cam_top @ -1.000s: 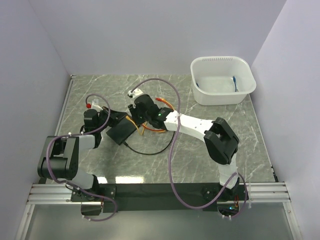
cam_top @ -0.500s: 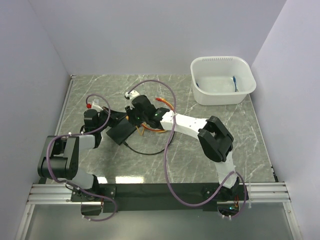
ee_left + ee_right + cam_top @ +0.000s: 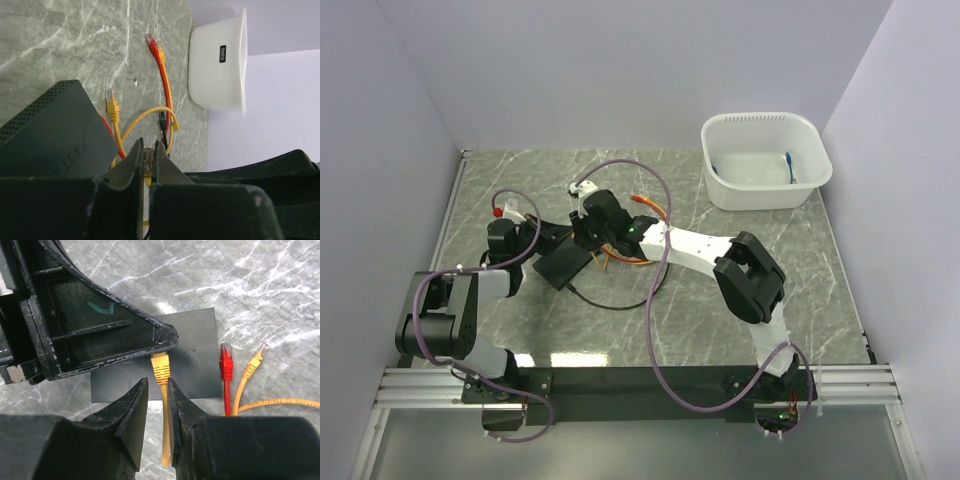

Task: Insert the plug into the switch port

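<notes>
The thin black switch box (image 3: 560, 268) lies flat on the marble table; it also shows in the left wrist view (image 3: 50, 135) and the right wrist view (image 3: 197, 345). My left gripper (image 3: 563, 238) (image 3: 149, 145) is shut on a yellow plug (image 3: 147, 159) and holds it just above the box. In the right wrist view that plug (image 3: 160, 367) sticks out of the left gripper's finger (image 3: 100, 325). My right gripper (image 3: 582, 225) (image 3: 157, 382) is slightly open around the plug's yellow cable, which touches one finger only. The box's sockets are hidden.
A red plug (image 3: 226, 360) and another yellow plug (image 3: 254, 362) lie beside the box, among tangled orange, red and black cables (image 3: 162, 120). A white tub (image 3: 765, 160) with a blue cable stands at the back right. A black cable (image 3: 620, 300) loops in front of the box.
My right gripper has moved slightly to the left and now straddles the yellow cable. The left arm and the box have stayed in place.
</notes>
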